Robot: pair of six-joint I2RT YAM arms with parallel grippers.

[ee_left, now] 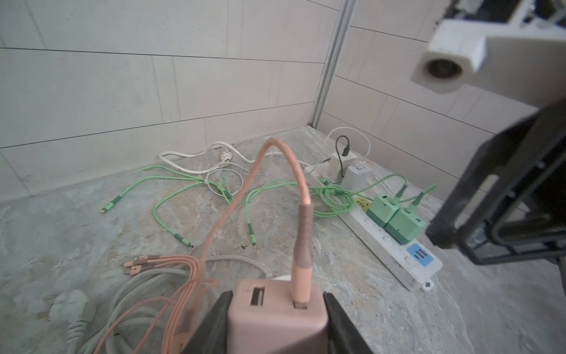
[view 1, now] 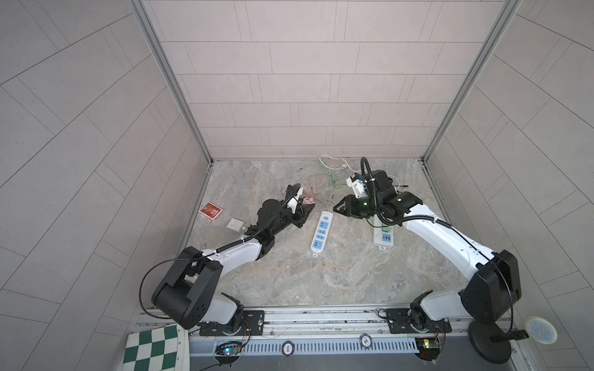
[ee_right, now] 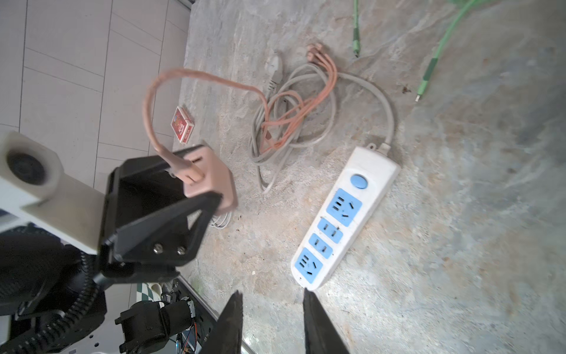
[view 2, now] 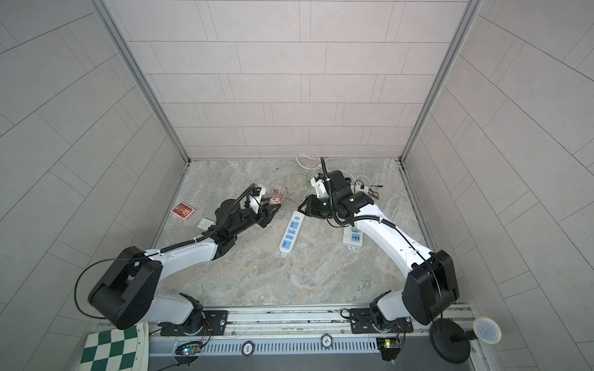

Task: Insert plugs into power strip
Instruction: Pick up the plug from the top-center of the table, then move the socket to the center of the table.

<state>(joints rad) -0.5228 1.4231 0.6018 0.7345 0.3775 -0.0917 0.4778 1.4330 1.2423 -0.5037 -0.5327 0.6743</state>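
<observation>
My left gripper (ee_left: 277, 302) is shut on a dusty pink plug (ee_left: 275, 318), whose pink cable (ee_left: 301, 196) arcs up from its top. In both top views it holds that pink plug (view 1: 84, 201) above the table, left of the blue-socket power strip (view 1: 321, 233). From the right wrist view the held pink plug (ee_right: 211, 179) hangs beside the same power strip (ee_right: 346, 214), all of whose sockets are bare. My right gripper (ee_right: 272, 295) hovers at the strip's far end, open by a narrow gap and holding nothing. A white plug (view 1: 235, 224) lies loose at the left.
A second power strip (ee_left: 398, 245) on the right carries two mint green plugs (ee_left: 382, 210) and two white ones (ee_left: 356, 177). Green cables (ee_left: 171, 199) and a grey cord coil (ee_right: 294, 122) sprawl at the back. A red card pack (view 1: 210, 211) lies far left.
</observation>
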